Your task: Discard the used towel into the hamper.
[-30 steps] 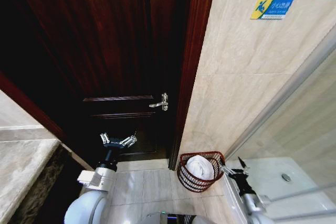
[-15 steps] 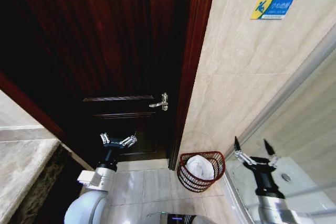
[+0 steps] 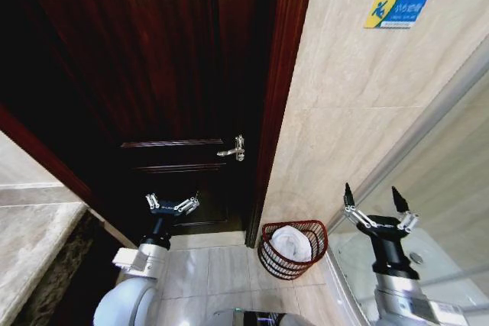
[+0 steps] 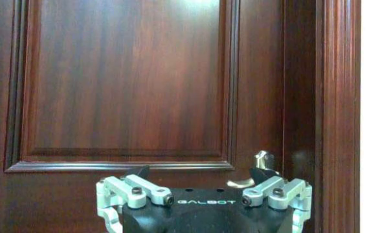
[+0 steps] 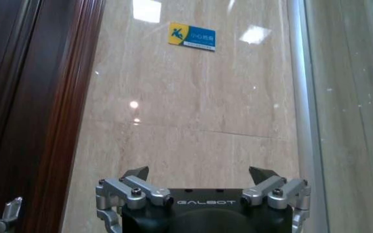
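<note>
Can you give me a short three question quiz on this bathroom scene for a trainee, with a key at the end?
1. True or false: the white towel lies inside the hamper.
2. Multiple choice: the right hand is A) shut on the towel, B) open and raised beside the tiled wall, C) resting on the door handle.
3. Fill in: the left hand is held open in front of the dark wooden ____.

Key: 1 true; 2 B; 3 door.
</note>
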Controlling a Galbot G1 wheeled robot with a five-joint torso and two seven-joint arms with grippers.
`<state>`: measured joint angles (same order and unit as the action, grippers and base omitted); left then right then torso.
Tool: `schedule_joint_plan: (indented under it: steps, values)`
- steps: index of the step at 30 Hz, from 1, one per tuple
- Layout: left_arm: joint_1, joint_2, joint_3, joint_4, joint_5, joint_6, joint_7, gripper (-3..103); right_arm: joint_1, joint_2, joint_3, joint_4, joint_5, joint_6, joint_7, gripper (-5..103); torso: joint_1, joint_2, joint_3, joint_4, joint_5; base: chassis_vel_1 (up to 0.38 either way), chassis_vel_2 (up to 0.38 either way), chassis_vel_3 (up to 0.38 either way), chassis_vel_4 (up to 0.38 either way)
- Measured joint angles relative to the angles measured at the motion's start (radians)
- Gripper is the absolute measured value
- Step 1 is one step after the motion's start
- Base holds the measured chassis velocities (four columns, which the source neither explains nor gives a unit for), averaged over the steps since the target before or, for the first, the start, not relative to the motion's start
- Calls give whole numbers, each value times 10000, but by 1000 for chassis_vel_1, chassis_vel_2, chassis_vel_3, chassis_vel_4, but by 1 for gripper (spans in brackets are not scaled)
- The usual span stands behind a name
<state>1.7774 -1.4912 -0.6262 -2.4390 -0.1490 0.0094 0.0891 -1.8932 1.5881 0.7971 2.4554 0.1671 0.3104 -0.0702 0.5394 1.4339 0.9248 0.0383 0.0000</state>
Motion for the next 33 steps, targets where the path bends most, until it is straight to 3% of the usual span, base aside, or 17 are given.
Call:
schedule_joint_plan:
  steps: [33]
  values:
    - [0, 0, 0, 0, 0, 0, 0, 100, -33, 46, -43, 15, -75, -11, 0, 100, -65, -136, -67, 0, 0, 0, 0, 0, 0]
